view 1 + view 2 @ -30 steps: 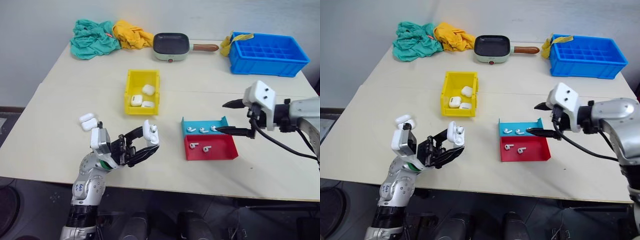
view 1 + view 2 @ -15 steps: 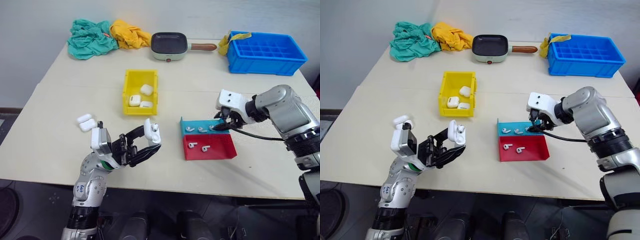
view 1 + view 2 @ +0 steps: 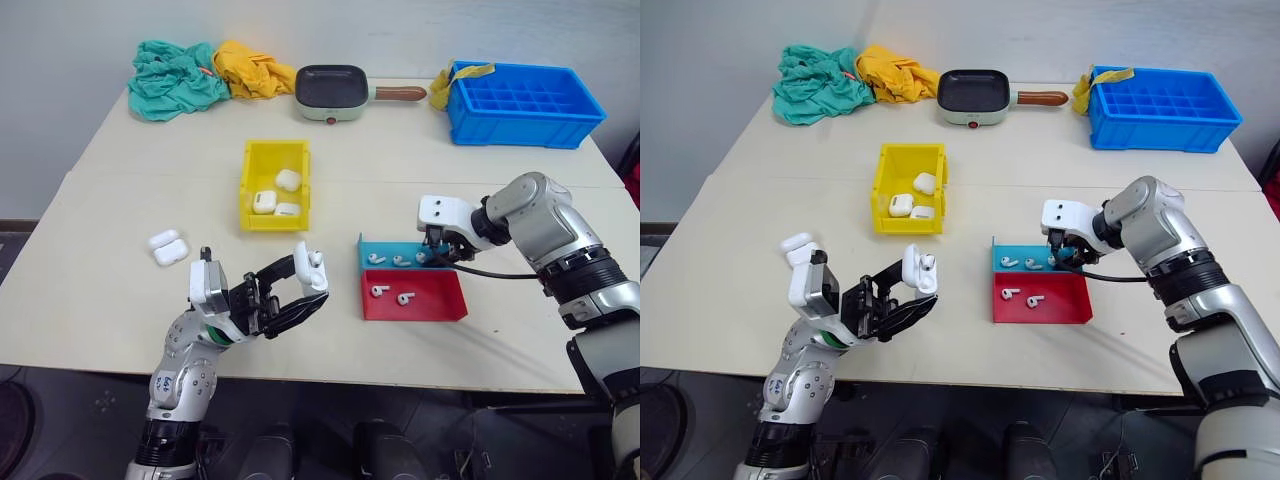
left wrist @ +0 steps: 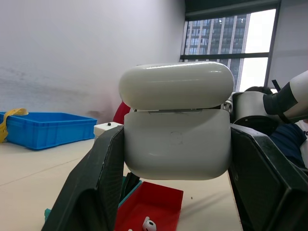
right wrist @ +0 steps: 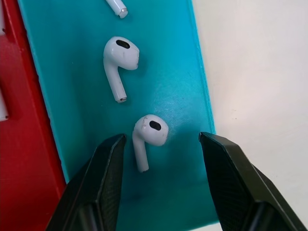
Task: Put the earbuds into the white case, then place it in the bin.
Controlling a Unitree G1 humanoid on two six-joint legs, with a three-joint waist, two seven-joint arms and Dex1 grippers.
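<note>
Lying between right gripper (image 5: 161, 180) fingers, earbud (image 5: 148, 133)

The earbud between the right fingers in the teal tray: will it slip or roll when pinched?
Probably slippery: the earbud looks glossy and rounded, so it may squirt out. Its short stem should limit rolling. It looks light; the open right gripper straddles it on the flat teal tray.

The right gripper (image 5: 161, 180) is lowered over the teal tray (image 3: 395, 250) with its fingers parted to either side of one earbud (image 5: 148, 134); bare tray floor is left on both sides of it. A second earbud (image 5: 120, 62) lies further along the tray. The red tray (image 3: 420, 300) is set against the teal tray's near edge, while open tabletop (image 3: 520, 330) is left beyond its outer edge.
</note>
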